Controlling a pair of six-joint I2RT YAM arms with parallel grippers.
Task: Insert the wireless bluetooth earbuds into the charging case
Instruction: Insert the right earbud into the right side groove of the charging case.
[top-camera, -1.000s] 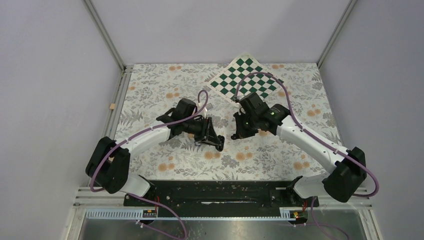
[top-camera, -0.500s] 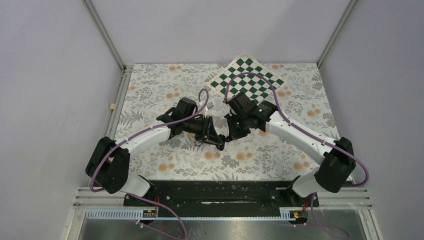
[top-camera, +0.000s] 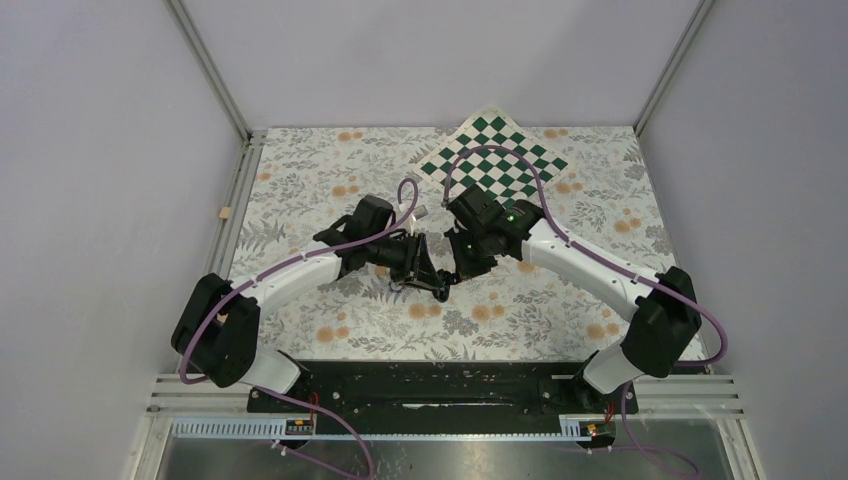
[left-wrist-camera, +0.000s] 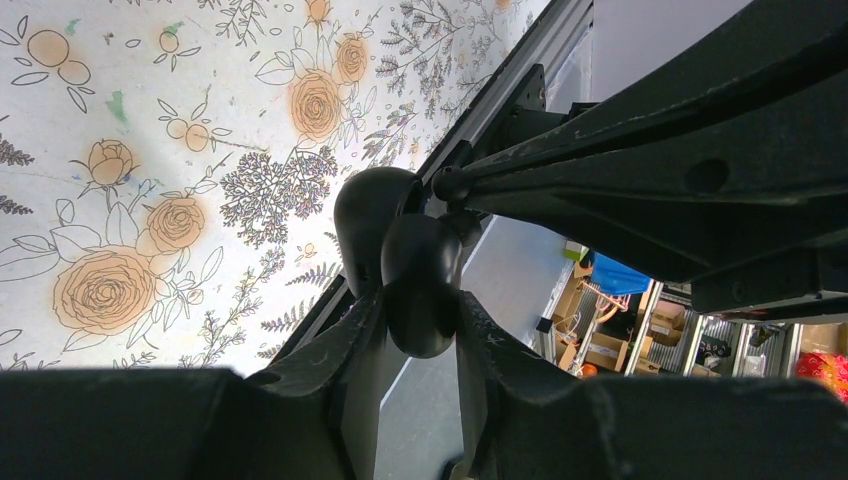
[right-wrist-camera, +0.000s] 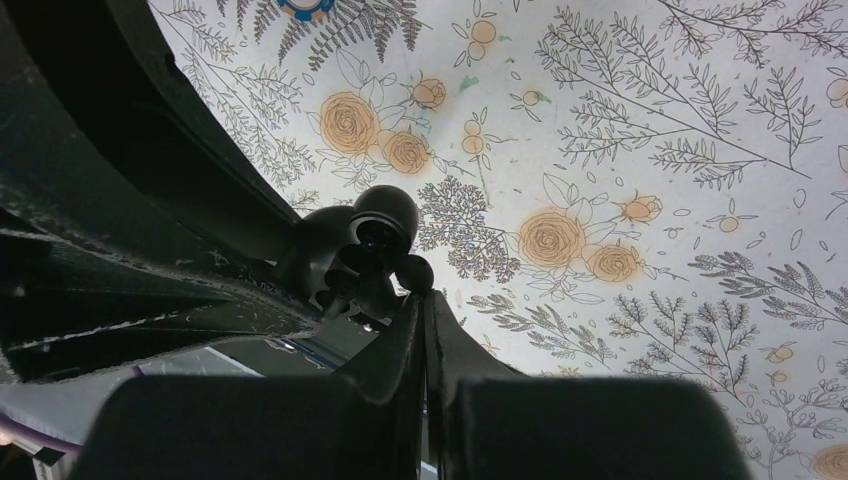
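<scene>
My left gripper (left-wrist-camera: 420, 305) is shut on the charging case (left-wrist-camera: 420, 270), a black rounded pebble held off the table with its lid (left-wrist-camera: 365, 225) swung open. In the right wrist view the case (right-wrist-camera: 340, 270) shows its open hollow, with the lid (right-wrist-camera: 387, 212) above it. My right gripper (right-wrist-camera: 420, 297) is shut, pinching one tiny glossy black earbud (right-wrist-camera: 415, 272) at its tips, right at the case's opening. From above, the left gripper (top-camera: 434, 283) and right gripper (top-camera: 456, 275) meet tip to tip mid-table. I see no other earbud.
A green and white chequered mat (top-camera: 492, 160) lies at the back right of the floral table cover (top-camera: 300, 170). A small tan strip (top-camera: 225, 212) sits on the left rail. A blue ring (right-wrist-camera: 300, 8) lies on the cloth beyond the case.
My right arm has swung left and slightly forward, bringing its shut tips up against the case in the left gripper. The left arm has stayed still.
</scene>
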